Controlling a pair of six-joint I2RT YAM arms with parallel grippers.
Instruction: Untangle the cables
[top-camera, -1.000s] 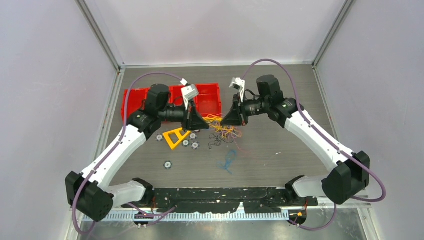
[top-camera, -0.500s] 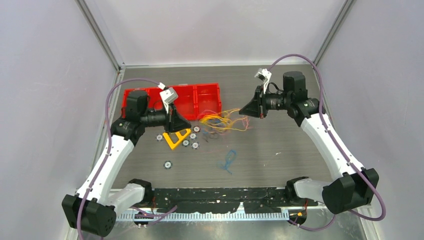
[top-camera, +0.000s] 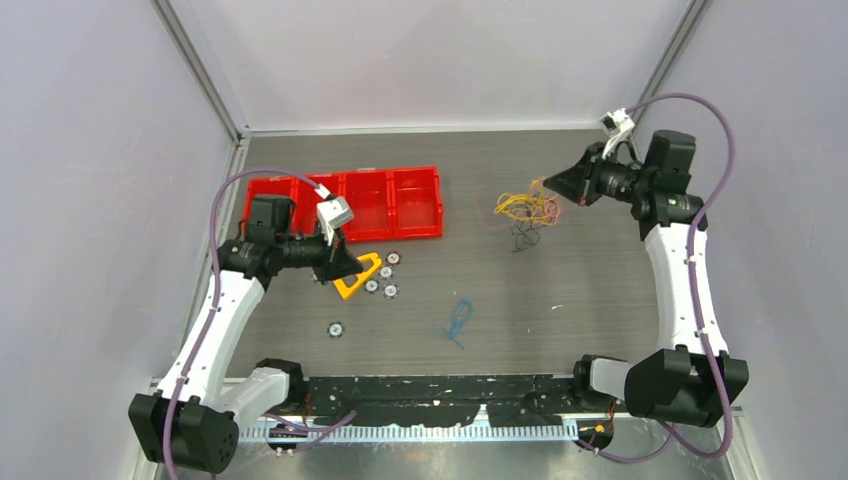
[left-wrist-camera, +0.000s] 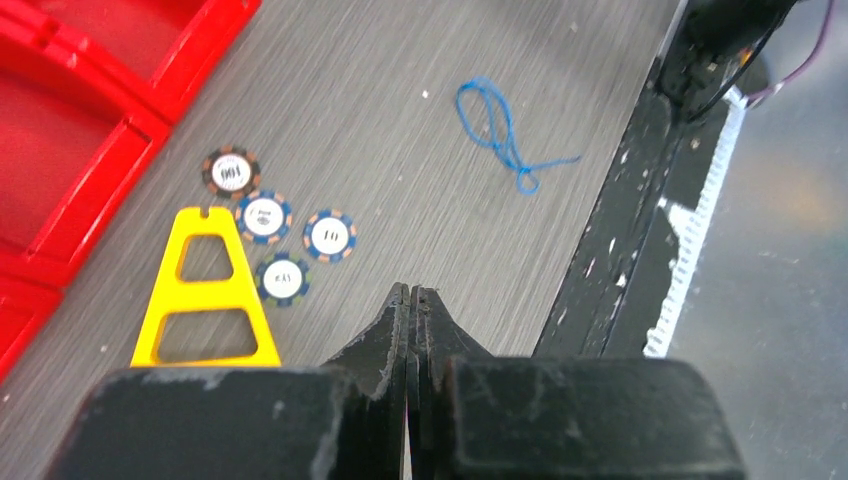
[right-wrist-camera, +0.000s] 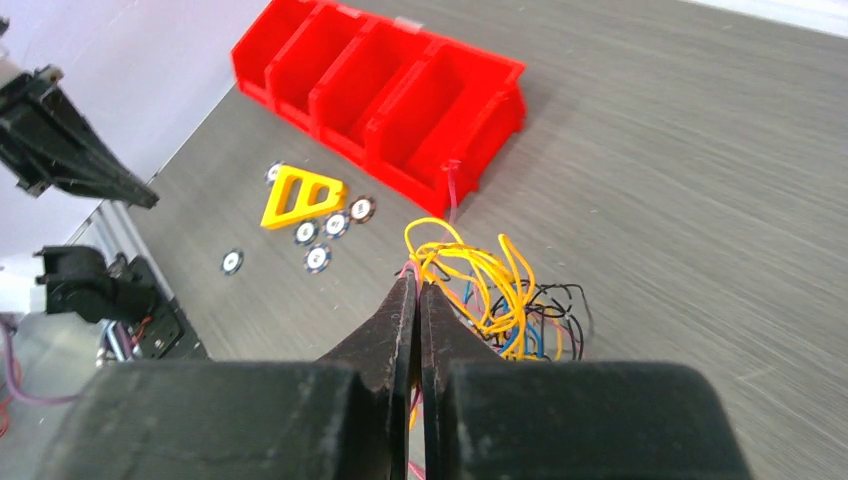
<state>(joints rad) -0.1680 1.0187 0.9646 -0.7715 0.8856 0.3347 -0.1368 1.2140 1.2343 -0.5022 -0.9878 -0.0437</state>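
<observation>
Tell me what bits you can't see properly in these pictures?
- Right wrist view: the near part of the tangle of thin yellow, black and blue wires is hidden behind the black right fingers, shut on it.
- Top view: that tangle is too small to tell which strands cross.
- Left wrist view: the long red plastic bin is cut off by the left edge; some numbers on the round blue-and-white chips are blurred.
</observation>
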